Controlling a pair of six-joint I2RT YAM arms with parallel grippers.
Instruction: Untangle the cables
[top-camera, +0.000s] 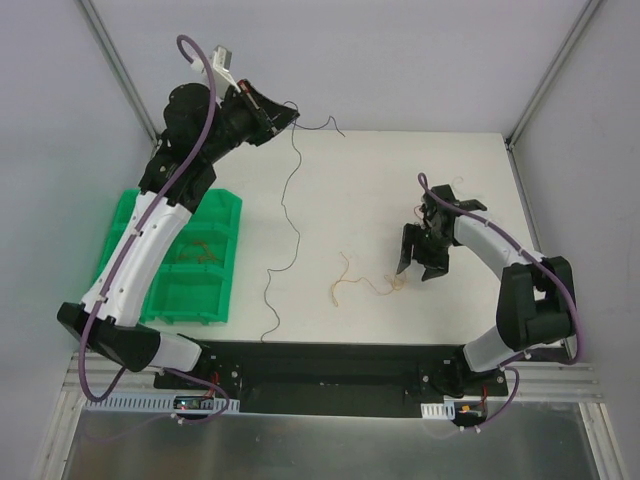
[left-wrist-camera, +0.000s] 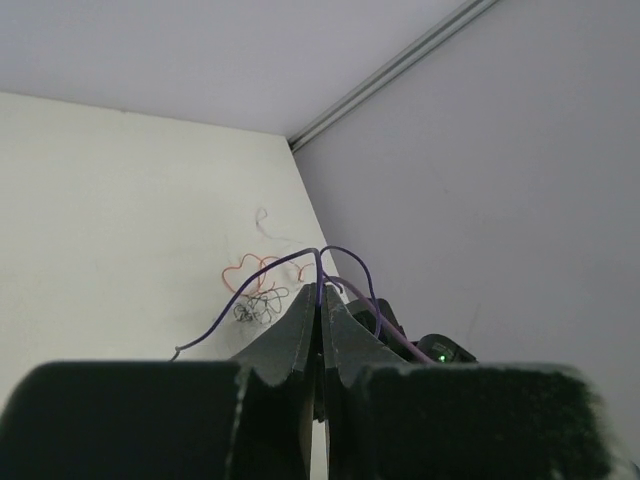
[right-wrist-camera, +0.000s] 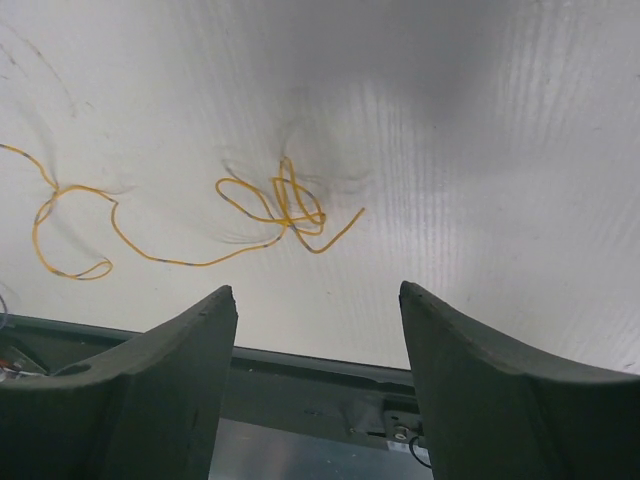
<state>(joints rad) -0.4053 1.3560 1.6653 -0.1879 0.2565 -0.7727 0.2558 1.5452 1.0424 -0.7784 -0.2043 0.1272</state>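
My left gripper (top-camera: 290, 118) is raised near the back wall, shut on a thin dark cable (top-camera: 290, 215). One strand hangs in a long wavy line to the table's front and a short end sticks out to the right. In the left wrist view the pinched cable (left-wrist-camera: 262, 276) looks purplish and arches over the closed gripper (left-wrist-camera: 320, 290). An orange curl (left-wrist-camera: 250, 270) and a small dark tangle (left-wrist-camera: 255, 308) lie beyond. My right gripper (top-camera: 420, 268) hovers open, right of a yellowish cable (top-camera: 345, 285). The right wrist view has that looped yellow cable (right-wrist-camera: 285, 205) ahead of the empty open gripper (right-wrist-camera: 315, 288).
A green divided bin (top-camera: 220, 215) sits at the table's left under my left arm, with an orange wire (top-camera: 203, 252) inside. A black base rail (top-camera: 330, 365) runs along the near edge. Grey walls close the back and sides.
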